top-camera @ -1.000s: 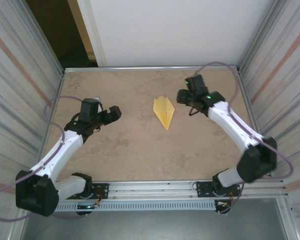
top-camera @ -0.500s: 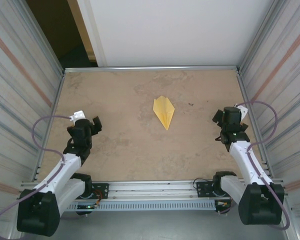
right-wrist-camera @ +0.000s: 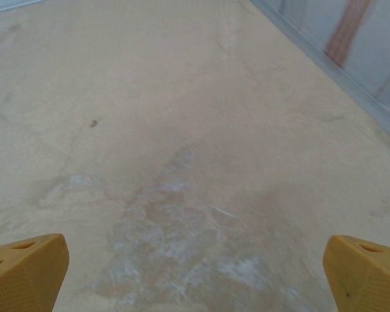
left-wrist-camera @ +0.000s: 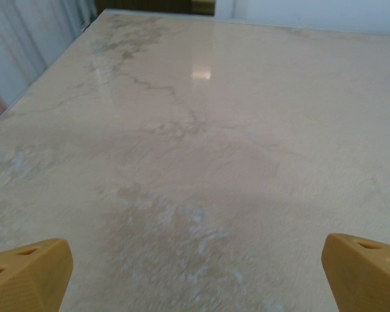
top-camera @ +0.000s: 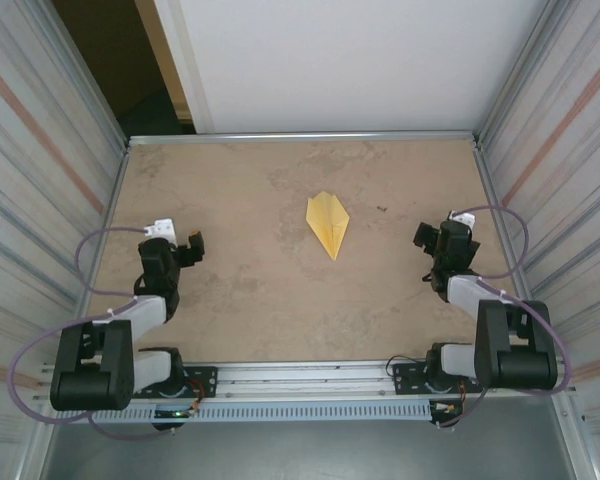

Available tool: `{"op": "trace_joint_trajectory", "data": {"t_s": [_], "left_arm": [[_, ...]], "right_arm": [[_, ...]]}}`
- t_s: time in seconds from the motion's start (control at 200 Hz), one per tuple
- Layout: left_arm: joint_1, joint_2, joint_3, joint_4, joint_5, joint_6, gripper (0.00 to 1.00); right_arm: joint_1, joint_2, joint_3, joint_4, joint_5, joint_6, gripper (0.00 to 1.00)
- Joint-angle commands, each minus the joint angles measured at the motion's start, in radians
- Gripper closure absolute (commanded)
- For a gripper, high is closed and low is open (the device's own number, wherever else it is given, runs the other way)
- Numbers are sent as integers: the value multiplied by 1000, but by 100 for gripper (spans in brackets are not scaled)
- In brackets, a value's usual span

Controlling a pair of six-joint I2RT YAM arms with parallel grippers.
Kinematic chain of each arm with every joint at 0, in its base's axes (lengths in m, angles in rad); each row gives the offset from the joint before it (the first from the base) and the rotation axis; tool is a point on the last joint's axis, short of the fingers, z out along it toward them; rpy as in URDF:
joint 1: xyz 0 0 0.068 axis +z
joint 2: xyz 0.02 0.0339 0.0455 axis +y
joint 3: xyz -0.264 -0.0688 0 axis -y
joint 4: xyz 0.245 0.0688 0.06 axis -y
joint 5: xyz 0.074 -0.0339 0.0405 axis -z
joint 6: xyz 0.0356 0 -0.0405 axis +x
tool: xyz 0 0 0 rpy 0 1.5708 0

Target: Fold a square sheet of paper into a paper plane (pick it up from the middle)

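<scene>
The paper plane lay flat on the marble-patterned table, near the middle and a little toward the far side. Its sharp tip pointed toward the arm bases. Both arms were folded back close to their bases, well apart from it. The left gripper stood wide open above bare table, with its yellow fingers at the edges of the wrist view, and it held nothing. The right gripper was spread equally wide and was also empty. From above, its jaws looked small and dark, so their gap was hard to judge there.
</scene>
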Motion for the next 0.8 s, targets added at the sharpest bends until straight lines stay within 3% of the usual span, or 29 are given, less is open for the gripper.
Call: {"op": "trace_joint_trajectory", "data": {"t_s": [0.0, 0.291, 0.421, 0.556, 0.792], "left_arm": [[21, 42, -1, 164, 134, 45, 1], [21, 261, 55, 271, 143, 63, 1], [18, 277, 79, 232, 128, 62, 1], [-46, 300, 143, 149, 26, 108, 1], [-50, 299, 137, 162, 33, 115, 1]], "right_arm": [[-11, 42, -19, 203, -104, -74, 1], [-22, 237, -25, 416, -196, -98, 1], [-17, 231, -16, 388, -185, -97, 1], [6, 240, 6, 357, -147, -117, 1], [5, 237, 5, 358, -150, -117, 1]]}}
